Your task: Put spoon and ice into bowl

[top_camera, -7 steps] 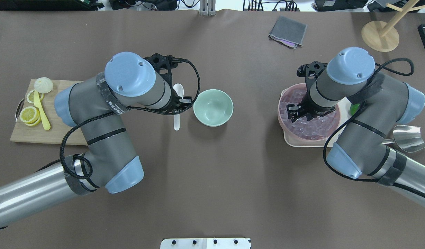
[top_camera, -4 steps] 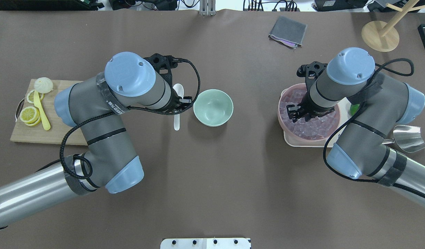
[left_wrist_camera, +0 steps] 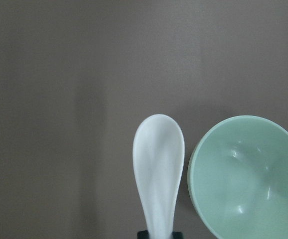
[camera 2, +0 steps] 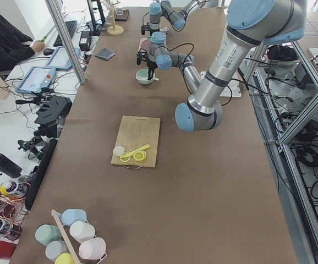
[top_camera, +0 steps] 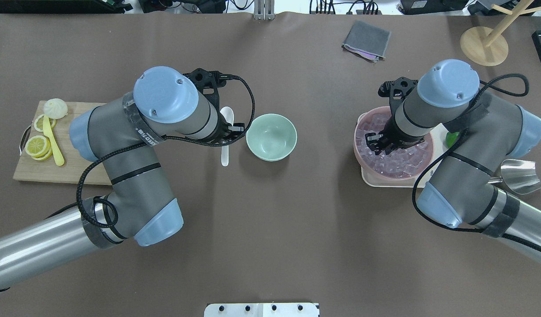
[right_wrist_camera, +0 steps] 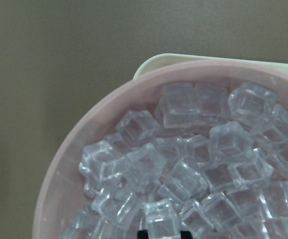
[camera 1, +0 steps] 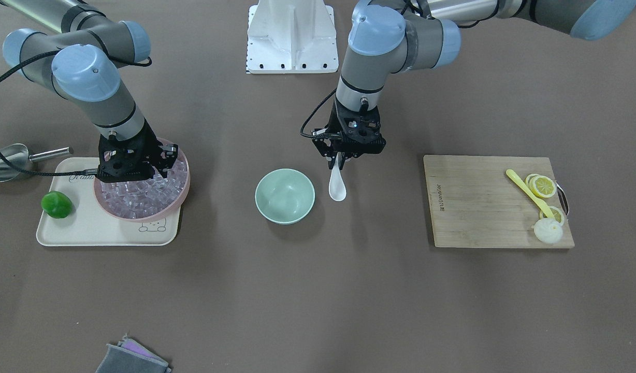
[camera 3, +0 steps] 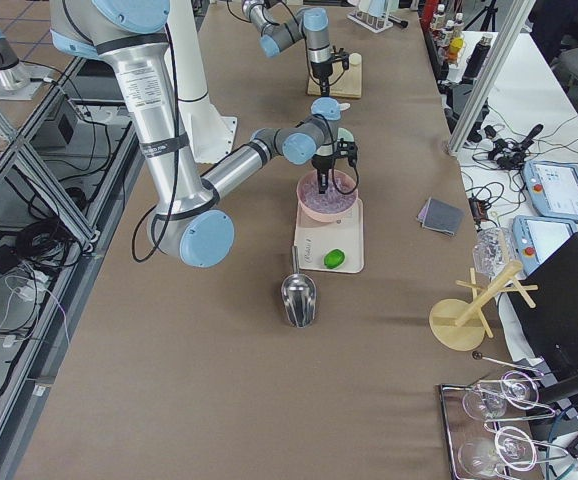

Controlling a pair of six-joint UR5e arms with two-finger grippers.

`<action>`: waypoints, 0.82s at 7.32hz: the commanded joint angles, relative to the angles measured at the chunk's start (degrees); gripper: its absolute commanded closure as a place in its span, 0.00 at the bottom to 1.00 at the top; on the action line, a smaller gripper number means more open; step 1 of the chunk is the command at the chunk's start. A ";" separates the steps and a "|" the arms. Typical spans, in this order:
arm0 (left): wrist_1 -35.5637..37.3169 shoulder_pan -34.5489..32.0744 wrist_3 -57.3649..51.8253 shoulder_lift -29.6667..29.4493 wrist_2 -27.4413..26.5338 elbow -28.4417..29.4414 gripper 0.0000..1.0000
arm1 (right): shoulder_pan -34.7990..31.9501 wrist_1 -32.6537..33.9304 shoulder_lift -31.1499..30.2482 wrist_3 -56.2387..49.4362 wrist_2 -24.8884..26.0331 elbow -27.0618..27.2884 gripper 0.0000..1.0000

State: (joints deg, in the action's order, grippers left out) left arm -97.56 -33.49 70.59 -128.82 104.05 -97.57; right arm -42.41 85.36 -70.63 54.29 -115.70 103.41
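Exterior front-facing only: spoon handle between fingers

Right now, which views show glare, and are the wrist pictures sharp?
Overhead exterior: the metal scoop reflects bright light; the bowl casts a soft shadow toward the robot. Left wrist view: the spoon is sharp, with small highlights inside the bowl. Right wrist view: the ice glints, yet the cube edges are clear.
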 commanded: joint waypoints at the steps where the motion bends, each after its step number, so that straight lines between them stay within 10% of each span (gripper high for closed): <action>1: 0.00 0.09 0.08 -0.29 -0.07 -0.07 1.00 | -1.62 0.24 -0.30 -0.24 -0.66 2.23 1.00; 6: 0.27 5.00 2.18 -7.39 -0.16 6.14 1.00 | -3.12 4.03 0.92 -0.68 -0.76 5.40 1.00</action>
State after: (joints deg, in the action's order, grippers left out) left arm -97.14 -29.33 72.23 -133.86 103.89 -94.32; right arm -45.47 89.45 -70.05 53.62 -116.68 108.68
